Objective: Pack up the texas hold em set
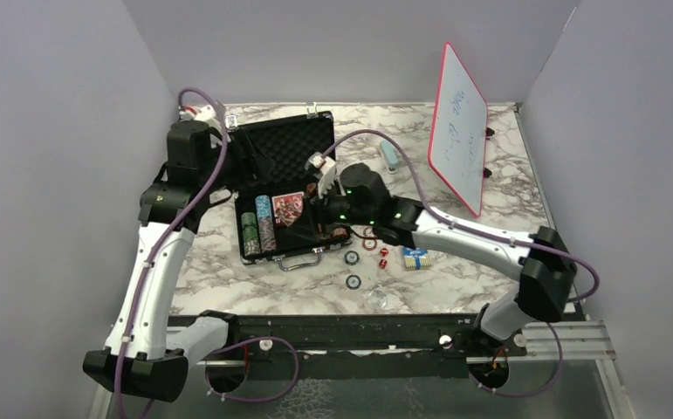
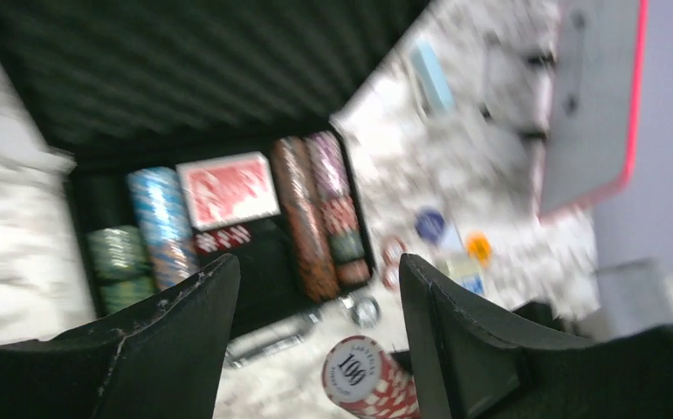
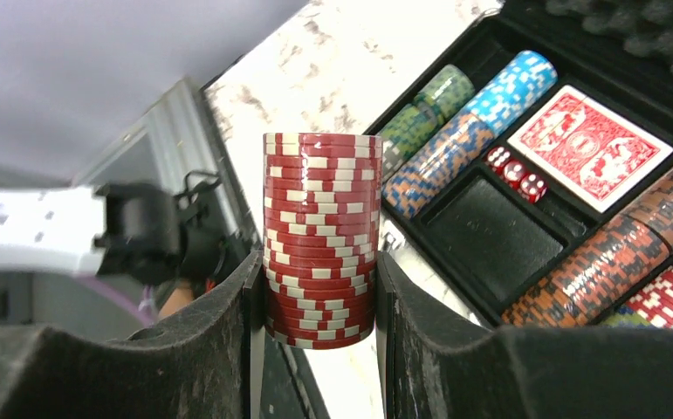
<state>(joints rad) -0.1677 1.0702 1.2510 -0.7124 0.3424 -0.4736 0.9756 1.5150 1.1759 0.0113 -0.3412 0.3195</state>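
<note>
**Overhead view.** We see the briefcase lying open toward the left rear of the marbled table. Its foam-lined lid is raised at the back and its handle faces the arms. From the left, the tray holds a green chip row, a blue chip row and the red card deck. On the table just right of the case lie two round buttons and the blue card deck, with small red pieces between them. The whiteboard stands tilted at the right rear, and the pale blue block lies between it and the lid.

**Right wrist view.** The right gripper has its jaws closed on the red chip stack. The stack stands upright between the fingers, gripped at its lower half, with its upper half rising free. In the tray we also note red dice beside the deck and an orange chip row.

**Left wrist view (blurred).** The left gripper, placed by the lid's left edge, has its jaws wide apart. A red-and-white stack marked 100 shows low in the gap, nearer one finger. We cannot tell whether it touches that finger.
</note>
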